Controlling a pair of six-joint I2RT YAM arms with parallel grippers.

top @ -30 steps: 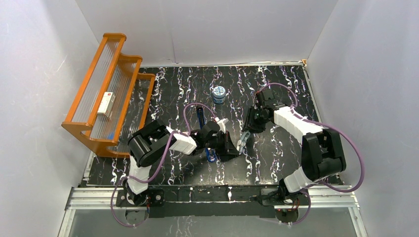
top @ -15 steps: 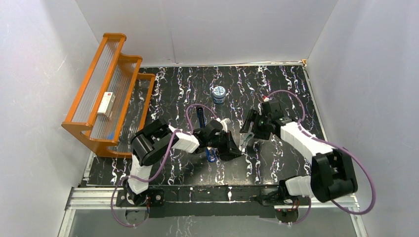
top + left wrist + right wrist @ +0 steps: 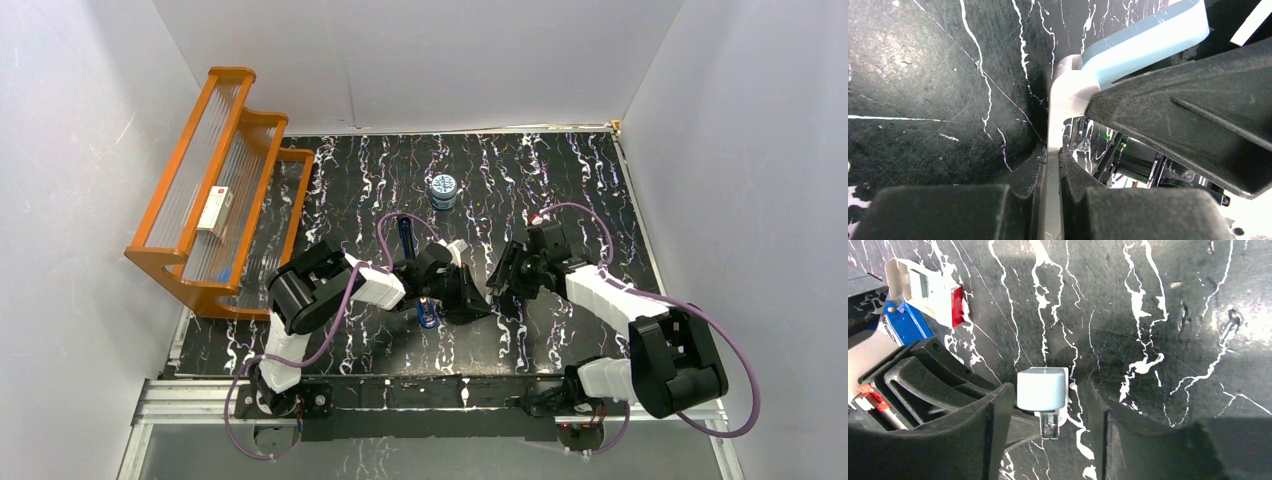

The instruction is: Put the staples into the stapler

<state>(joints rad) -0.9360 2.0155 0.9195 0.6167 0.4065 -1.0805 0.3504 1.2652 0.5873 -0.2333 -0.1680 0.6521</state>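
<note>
My left gripper [image 3: 468,296] is shut on the thin white blade of a small white and light-blue tool [image 3: 1068,95], seen in the left wrist view between the fingertips of that gripper [image 3: 1050,156]. My right gripper [image 3: 1053,437] is open, and the tool's light-blue end [image 3: 1042,389] sits between its fingers, close to the left one. In the top view the right gripper [image 3: 502,278] meets the left one mid-table. The blue stapler [image 3: 404,238] lies just behind the left gripper, and a blue part [image 3: 903,322] of it shows in the right wrist view. Beside the stapler is the red-and-white camera mount of my left gripper.
An orange stepped rack [image 3: 250,120] stands at the far left with a white box with a red mark [image 3: 215,210] on it. A small round blue-and-white jar [image 3: 442,190] sits behind the stapler. White walls close in the black marbled table [image 3: 570,170].
The right arm has swung nearer, bringing its gripper up to the left gripper and over the tool's free end. Its jaws have opened wider. The left arm has barely moved.
</note>
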